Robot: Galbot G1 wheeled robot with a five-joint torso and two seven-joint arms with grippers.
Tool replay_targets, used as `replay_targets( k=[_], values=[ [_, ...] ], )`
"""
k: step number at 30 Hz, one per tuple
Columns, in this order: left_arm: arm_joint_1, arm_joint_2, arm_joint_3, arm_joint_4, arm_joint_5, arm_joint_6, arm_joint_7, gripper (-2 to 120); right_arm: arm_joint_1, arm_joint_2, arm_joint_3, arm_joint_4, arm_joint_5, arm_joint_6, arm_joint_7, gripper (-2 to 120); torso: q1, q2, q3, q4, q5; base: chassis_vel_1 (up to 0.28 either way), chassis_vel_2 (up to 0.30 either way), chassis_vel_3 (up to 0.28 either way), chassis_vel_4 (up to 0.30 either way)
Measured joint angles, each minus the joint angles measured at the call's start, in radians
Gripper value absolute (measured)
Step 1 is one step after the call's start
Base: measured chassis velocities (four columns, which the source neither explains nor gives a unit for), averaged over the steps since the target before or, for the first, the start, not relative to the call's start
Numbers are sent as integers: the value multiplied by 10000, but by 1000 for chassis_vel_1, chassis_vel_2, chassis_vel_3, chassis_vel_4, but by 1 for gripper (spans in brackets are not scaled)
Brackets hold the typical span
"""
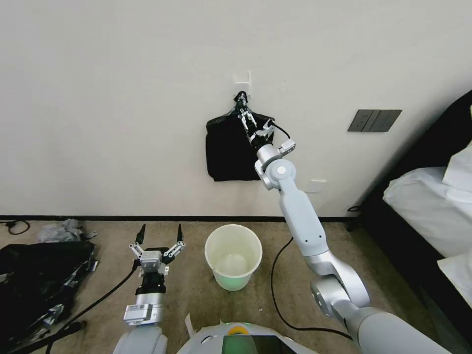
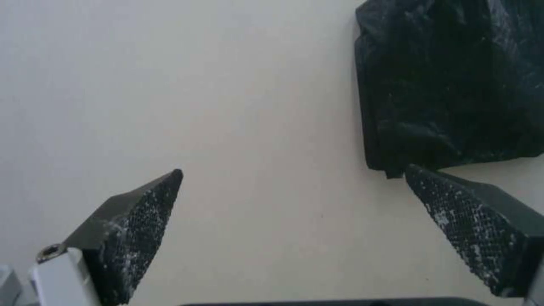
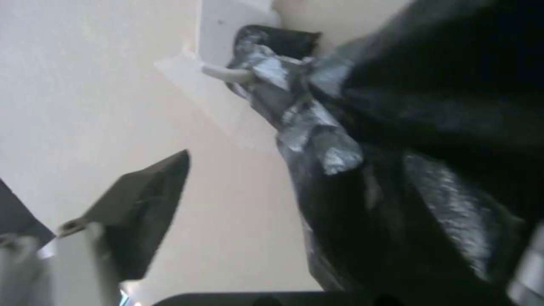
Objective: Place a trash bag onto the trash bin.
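The cream-white trash bin stands on the carpet below the wall, mouth up. A flat square bundle of black bags hangs from a white wall hook. A single trash bag apart from that bundle is out of view. My right gripper is raised to the bundle's gathered neck just under the hook, open, with the crinkled neck lying between its fingers. My left gripper is held low, left of the bin, open and holding nothing.
A big black heap with silvery scraps lies on the floor at the left, grey crumpled scraps behind it. Cables run over the carpet. A bed with white linen fills the right side. A dark switch plate is on the wall.
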Motion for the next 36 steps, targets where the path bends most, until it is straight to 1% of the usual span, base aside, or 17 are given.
replay_targets(
  k=[4,22,23,24,25,28,29,32,33,36],
  values=[
    [27,-17,-12,-56,11,-5,0,100,194,-15,-83,-153,22,-22,-81,100,0,0,0,0,0,0,0,0,0],
    [114,-92,-49,-230,25,-21,-1,100,519,25,-164,-346,182,-47,-217,98,0,0,0,0,0,0,0,0,0],
    [114,-92,-48,-232,26,-21,-1,100,529,25,-168,-352,187,-48,-220,96,0,0,0,0,1,0,0,0,0],
    [111,-101,-41,-241,32,-21,-2,100,538,25,-171,-381,195,-48,-224,91,0,0,0,0,0,0,0,0,0],
    [111,-101,-41,-241,32,-21,-2,100,538,25,-171,-381,195,-48,-224,91,0,0,0,0,0,0,0,0,0],
    [113,-121,-27,-249,55,-21,-2,100,563,25,-171,-469,202,-49,-243,76,0,0,0,0,1,0,0,0,0],
    [113,-121,-27,-249,55,-21,-2,100,563,25,-171,-469,202,-49,-243,76,0,0,0,0,1,0,0,0,0],
    [114,-118,-30,-262,61,-21,-2,100,589,0,-171,-520,211,-49,-265,61,0,0,0,0,1,0,0,0,0],
    [114,-118,-30,-262,61,-21,-2,100,589,0,-171,-520,211,-49,-265,61,0,0,0,0,1,0,0,0,0],
    [121,-117,-36,-278,63,-18,-3,100,603,-13,-169,-584,234,-48,-274,48,0,0,0,0,1,0,0,0,0]
  ],
)
